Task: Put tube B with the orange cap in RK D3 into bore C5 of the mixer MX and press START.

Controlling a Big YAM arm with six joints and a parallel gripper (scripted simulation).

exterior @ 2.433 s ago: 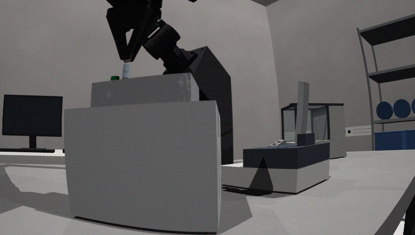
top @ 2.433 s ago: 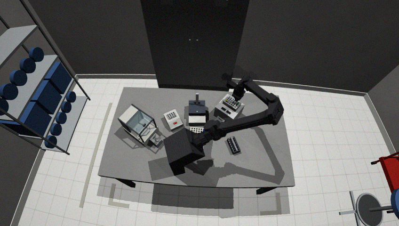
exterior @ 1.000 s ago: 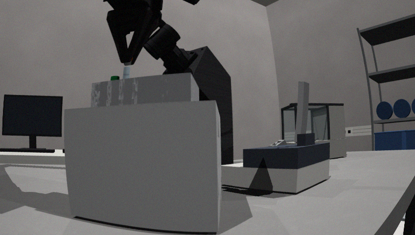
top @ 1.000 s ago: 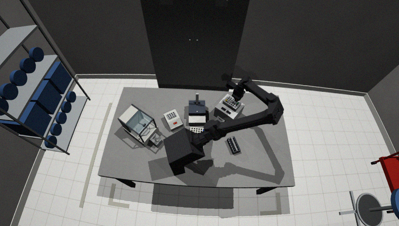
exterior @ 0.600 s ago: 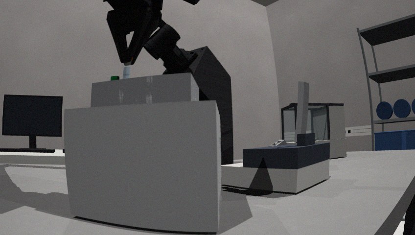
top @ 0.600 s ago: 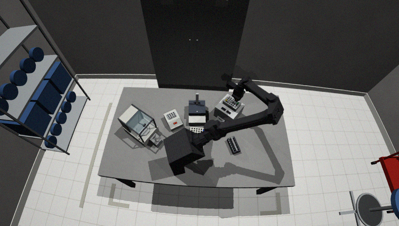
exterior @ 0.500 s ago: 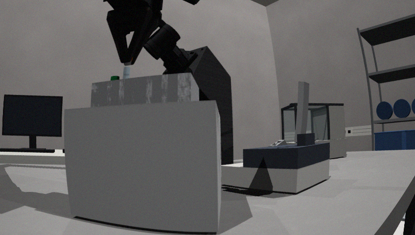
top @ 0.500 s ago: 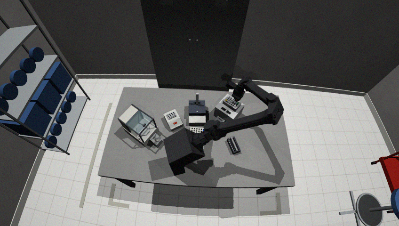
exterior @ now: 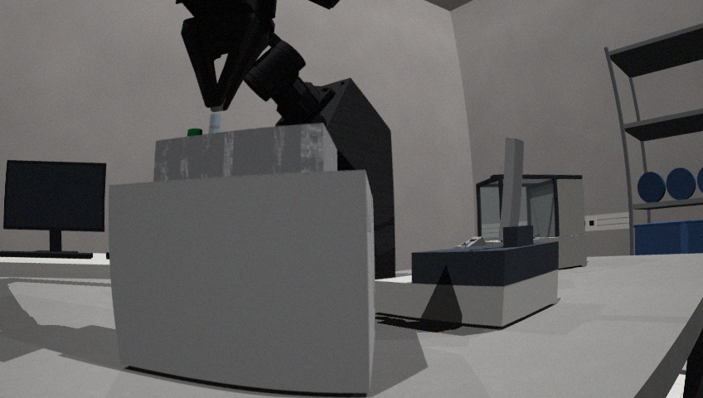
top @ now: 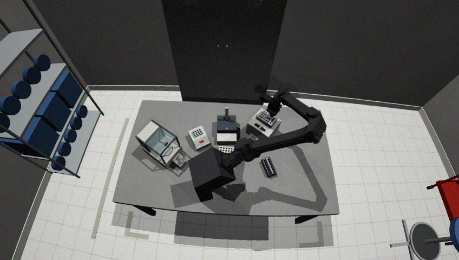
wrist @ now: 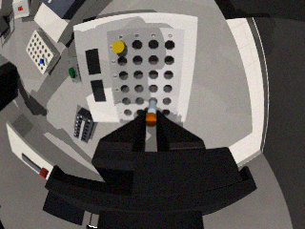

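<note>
Your gripper [wrist: 152, 125] pinches the orange-capped tube [wrist: 152, 113] by its cap, straight above the mixer's [wrist: 143, 29] grid of holes. The tube's lower end dips into a hole in the second row from the gripper; a yellow-capped tube [wrist: 118, 47] sits in a far corner hole.

The gripper [exterior: 216, 104] hangs above the mixer [exterior: 236, 276], closed on the top of a pale tube [exterior: 214, 123] whose lower end meets the grey block [exterior: 246, 152]. A green lamp [exterior: 195, 132] stands just beside the tube. The spectrophotometer [exterior: 483, 285] sits to the right
</note>
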